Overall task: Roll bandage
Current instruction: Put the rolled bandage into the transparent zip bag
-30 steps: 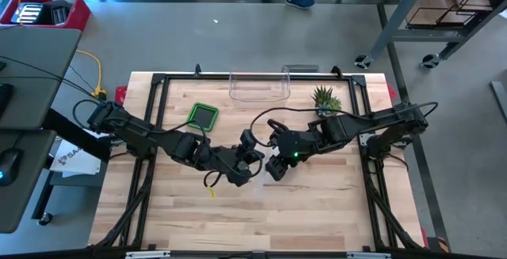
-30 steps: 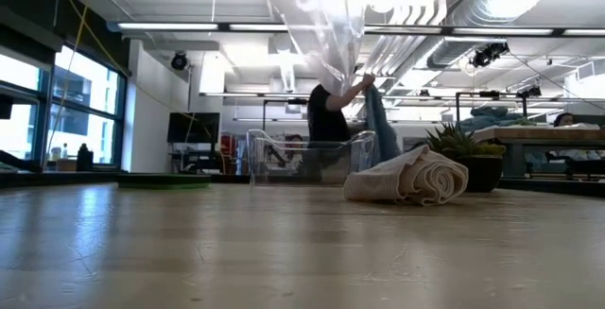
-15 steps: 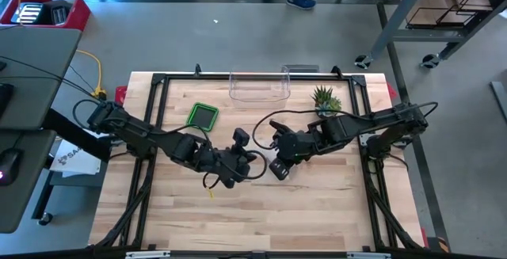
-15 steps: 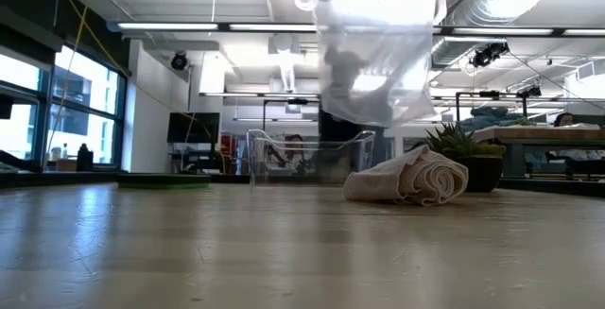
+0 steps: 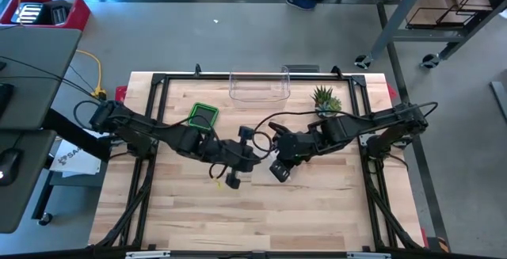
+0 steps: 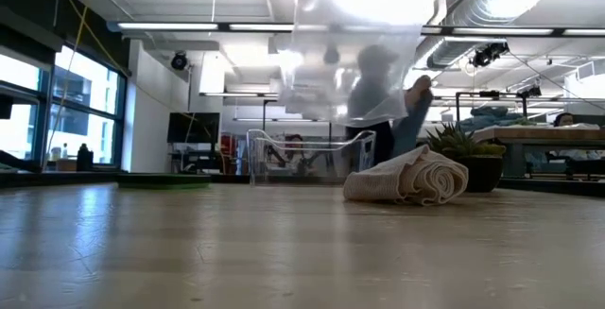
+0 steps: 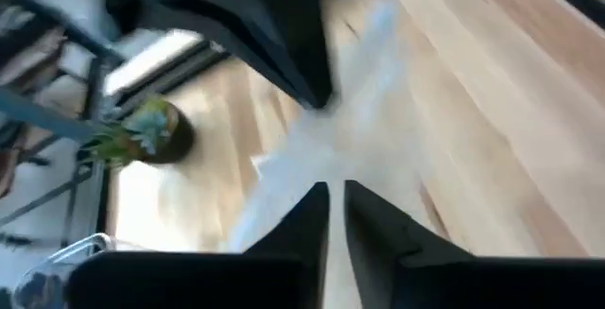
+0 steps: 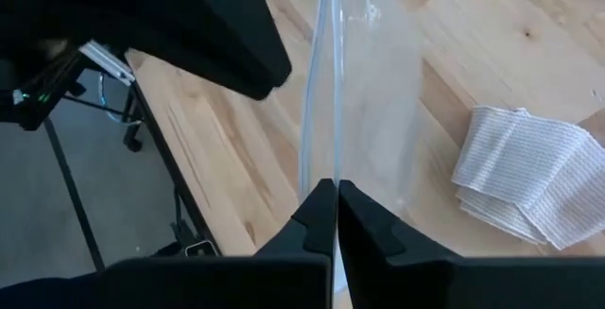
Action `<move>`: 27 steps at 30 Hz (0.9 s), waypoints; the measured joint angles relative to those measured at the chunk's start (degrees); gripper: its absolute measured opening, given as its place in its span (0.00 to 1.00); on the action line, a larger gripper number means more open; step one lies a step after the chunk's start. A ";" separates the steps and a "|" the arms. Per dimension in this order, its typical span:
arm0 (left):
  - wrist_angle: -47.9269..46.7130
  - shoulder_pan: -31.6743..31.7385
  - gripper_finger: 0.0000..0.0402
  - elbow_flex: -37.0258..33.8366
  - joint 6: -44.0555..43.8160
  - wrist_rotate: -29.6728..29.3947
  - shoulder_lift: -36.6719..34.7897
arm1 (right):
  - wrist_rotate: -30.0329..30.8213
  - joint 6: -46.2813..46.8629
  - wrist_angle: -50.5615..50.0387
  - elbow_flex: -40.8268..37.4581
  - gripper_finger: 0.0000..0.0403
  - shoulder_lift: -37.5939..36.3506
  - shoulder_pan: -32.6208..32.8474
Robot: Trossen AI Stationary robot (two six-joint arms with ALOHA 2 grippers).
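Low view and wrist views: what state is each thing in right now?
plastic bag: hanging clear of the table, gripped at its top
left gripper: fingers opening, letting go of the plastic bag
right gripper: fingers shut on the plastic bag
bandage: loosely rolled, lying on the table, untouched
clear bin: upright on the table

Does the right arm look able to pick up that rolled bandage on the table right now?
Probably not yet. The right gripper is shut on the clear plastic bag, holding it up alone. The bandage lies free on the table, with nothing covering it.
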 joint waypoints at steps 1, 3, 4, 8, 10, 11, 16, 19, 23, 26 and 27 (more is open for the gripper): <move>-0.92 0.32 0.11 0.01 1.87 1.09 0.23 | -0.03 -0.06 0.15 0.02 0.00 0.00 -0.08; -1.58 0.48 0.18 0.02 6.63 1.76 0.55 | -0.27 -0.55 0.31 0.02 0.00 0.00 -0.17; -1.58 0.35 0.21 0.00 8.29 1.40 0.67 | -0.29 -0.81 0.32 0.02 0.00 0.00 -0.17; 0.77 -1.28 0.33 1.14 11.58 -1.05 0.18 | -0.32 -0.87 0.46 0.02 0.00 0.00 -0.26; 1.18 -2.10 0.37 2.00 12.98 -1.35 0.06 | -0.46 -0.89 0.66 0.02 0.00 0.00 -0.39; 1.11 -2.39 0.39 2.03 13.93 -1.50 0.06 | -0.69 -0.90 0.85 0.02 0.00 0.00 -0.43; 1.17 -1.82 0.43 1.99 20.16 -3.29 2.08 | -1.52 -0.90 2.15 0.04 0.00 0.00 -0.53; 2.98 -1.62 0.43 1.88 23.56 -7.93 4.16 | -1.77 -0.87 2.93 0.04 0.00 0.00 -0.66; 3.47 -2.84 0.43 1.99 25.95 -9.75 4.05 | -1.98 -1.04 2.87 0.04 0.00 0.00 -0.66; 1.23 -3.32 0.43 1.98 26.16 -9.44 4.13 | -1.96 -1.32 2.80 0.04 0.00 0.00 -0.66; 1.12 -3.31 0.43 1.95 26.20 -9.34 4.18 | -1.96 -1.33 2.84 0.04 0.00 0.00 -0.66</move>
